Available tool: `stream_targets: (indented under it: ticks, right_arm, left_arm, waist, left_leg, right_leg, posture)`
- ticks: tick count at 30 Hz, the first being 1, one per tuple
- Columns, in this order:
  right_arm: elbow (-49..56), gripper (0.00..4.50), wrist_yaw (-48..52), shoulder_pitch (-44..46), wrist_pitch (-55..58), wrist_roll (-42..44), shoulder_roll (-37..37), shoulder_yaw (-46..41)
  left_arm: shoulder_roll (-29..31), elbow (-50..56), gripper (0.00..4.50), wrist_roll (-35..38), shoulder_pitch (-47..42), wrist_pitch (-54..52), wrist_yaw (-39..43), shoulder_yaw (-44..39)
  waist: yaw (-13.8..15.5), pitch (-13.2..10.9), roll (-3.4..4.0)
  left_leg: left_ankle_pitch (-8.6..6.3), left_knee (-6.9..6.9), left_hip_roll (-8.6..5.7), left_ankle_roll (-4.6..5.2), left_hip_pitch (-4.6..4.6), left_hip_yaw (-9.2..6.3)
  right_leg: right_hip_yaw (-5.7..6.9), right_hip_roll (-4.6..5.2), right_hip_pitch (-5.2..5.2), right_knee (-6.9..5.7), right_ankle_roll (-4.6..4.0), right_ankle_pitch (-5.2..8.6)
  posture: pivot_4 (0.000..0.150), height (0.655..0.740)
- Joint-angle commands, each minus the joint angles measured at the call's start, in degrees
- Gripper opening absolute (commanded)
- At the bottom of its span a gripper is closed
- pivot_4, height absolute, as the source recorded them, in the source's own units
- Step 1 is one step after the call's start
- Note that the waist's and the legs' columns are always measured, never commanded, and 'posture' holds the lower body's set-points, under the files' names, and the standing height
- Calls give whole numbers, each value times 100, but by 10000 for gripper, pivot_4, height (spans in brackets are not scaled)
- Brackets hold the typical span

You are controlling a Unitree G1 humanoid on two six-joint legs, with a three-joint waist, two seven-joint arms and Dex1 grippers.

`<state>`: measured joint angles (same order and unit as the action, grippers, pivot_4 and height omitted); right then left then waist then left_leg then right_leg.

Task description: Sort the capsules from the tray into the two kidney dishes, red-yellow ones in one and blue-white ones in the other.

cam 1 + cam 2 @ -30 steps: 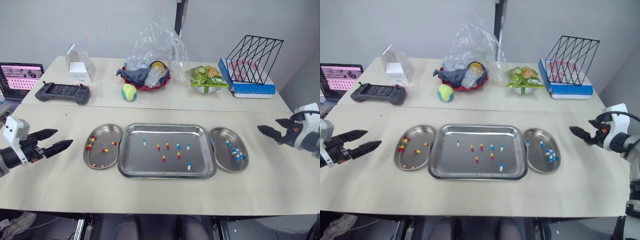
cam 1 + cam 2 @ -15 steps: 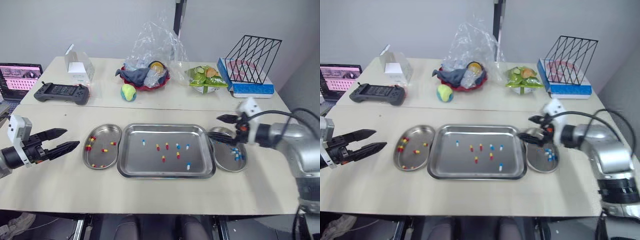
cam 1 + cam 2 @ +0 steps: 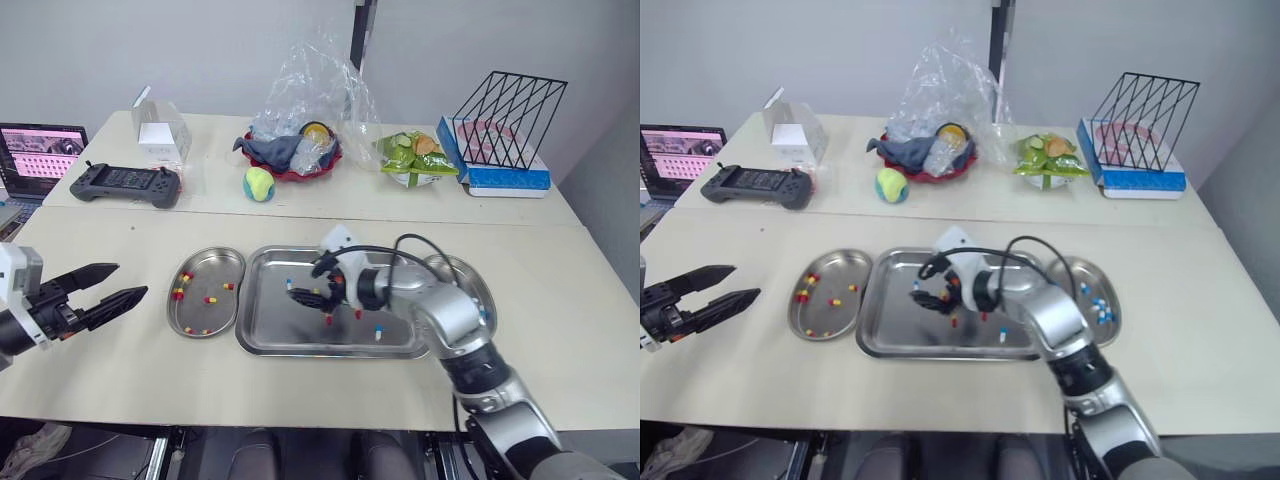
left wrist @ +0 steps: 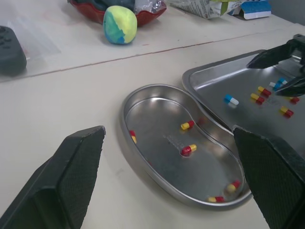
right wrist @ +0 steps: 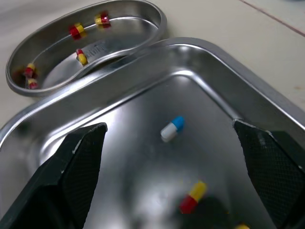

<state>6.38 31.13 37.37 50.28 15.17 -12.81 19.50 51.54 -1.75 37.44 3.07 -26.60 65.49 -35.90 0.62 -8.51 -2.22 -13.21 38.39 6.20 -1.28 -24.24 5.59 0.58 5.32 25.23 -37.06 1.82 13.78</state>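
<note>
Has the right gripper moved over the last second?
Yes. The right gripper swung toward the robot's left, from off the tray on the right to above it.

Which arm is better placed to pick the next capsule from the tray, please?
Right, I think. The right gripper hangs open over the left end of the tray, a blue-white capsule lying just ahead of it. The left gripper, also open, sits outside the red-yellow kidney dish, short of the tray.
</note>
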Motion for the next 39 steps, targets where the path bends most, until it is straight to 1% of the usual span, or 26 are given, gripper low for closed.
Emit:
stream_targets:
  ticks: [1,3,7,15,18,28,29,34,37,39]
  right_arm:
    - [-184,44581,-220,204,-148,-229,212,63]
    - [-612,44581,-279,351,-429,-490,337,267]
    - [-1156,44581,-321,553,-701,-692,612,327]
    - [-1544,44581,-222,596,-892,-1036,855,568]
    - [-1555,36747,-216,569,-816,-1105,908,600]
    - [-1504,1803,-152,589,-610,-1179,946,499]
    - [-1460,271,-151,611,-557,-1141,963,443]
    - [-1216,271,-26,722,-438,-939,1041,151]
    - [-1041,271,-32,778,-97,-464,1194,-516]
    - [-915,271,32,844,144,-97,1129,-1048]
  left_arm:
    - [23,246,45000,106,50,-5,-58,-205]
    - [43,230,45000,32,67,79,-85,-182]
    - [64,242,45000,-41,170,158,-40,-148]
    - [57,266,45000,-97,243,303,-58,-205]
    - [48,248,45000,-97,239,357,-53,-235]
    - [44,291,45000,-48,184,375,-98,-249]
    - [36,290,45000,-41,177,382,-99,-253]
    - [19,277,45000,-9,139,377,-112,-254]
    - [24,250,45000,-31,92,406,-110,-222]
    - [19,232,45000,-41,35,432,-102,-185]
  waist:
    - [8,1,-2]
    - [-13,2,-3]
    - [-90,2,-3]
    - [-144,2,-2]
    - [-147,1,-2]
    - [-145,1,-2]
    - [-144,1,-2]
    - [-145,1,-2]
    - [-148,1,-1]
    - [-147,1,-1]
  left_leg:
    - [1,0,0,-1,0,-1]
    - [2,0,0,-4,2,-3]
    - [5,-7,1,-9,3,-8]
    - [6,-12,2,-10,2,-12]
    - [6,-13,2,-11,2,-12]
    - [7,-14,3,-12,2,-12]
    - [7,-14,3,-12,2,-12]
    - [7,-14,3,-12,2,-13]
    - [7,-16,3,-13,2,-13]
    - [8,-17,4,-14,2,-14]
  right_leg:
    - [2,0,0,0,0,0]
    - [3,0,-1,0,0,0]
    - [3,-3,2,-3,-4,2]
    - [9,-4,2,-2,-5,3]
    - [9,-4,2,-2,-7,4]
    - [11,-3,2,-2,-7,4]
    - [11,-3,2,-2,-7,4]
    - [11,-3,2,-2,-7,4]
    - [11,-4,4,-2,-8,4]
    - [12,-5,4,-2,-8,4]
  posture:
    - [1500,7334]
    - [1500,7334]
    - [1500,7334]
    - [1500,7334]
    - [1500,7334]
    - [1500,7334]
    - [1500,7334]
    - [1500,7334]
    - [1500,7334]
    - [1500,7334]
